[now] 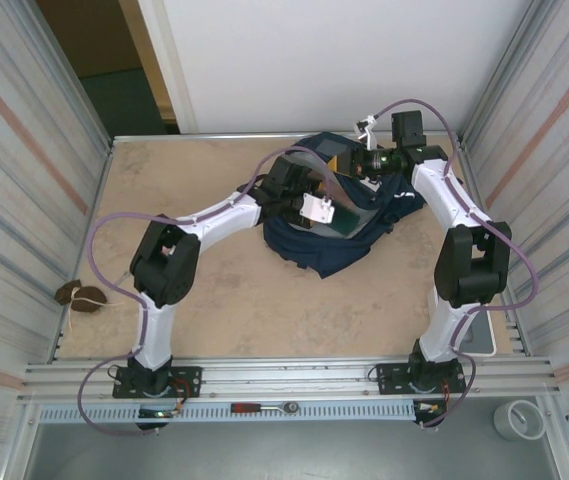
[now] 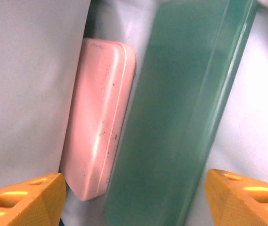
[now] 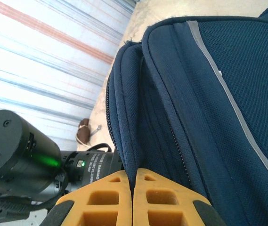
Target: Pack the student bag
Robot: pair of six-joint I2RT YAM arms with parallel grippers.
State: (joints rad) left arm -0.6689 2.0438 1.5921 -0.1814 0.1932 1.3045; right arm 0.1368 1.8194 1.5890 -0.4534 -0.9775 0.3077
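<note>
Between the wide-spread fingers (image 2: 25, 200) of the left gripper (image 2: 134, 202), against the backpack's (image 3: 209, 94) grey lining (image 2: 25, 84), a green box (image 2: 181, 117) lies with a pink case (image 2: 101, 117) touching its left side. The right gripper (image 3: 133, 197) is closed, pinching the backpack's rim.

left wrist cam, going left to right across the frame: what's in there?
Pale grey fabric lining → pink flat case with rounded corners → long green flat slab → grey lining again. Along the bottom edge: yellow fingertip at the left corner, second yellow fingertip at the right.
</note>
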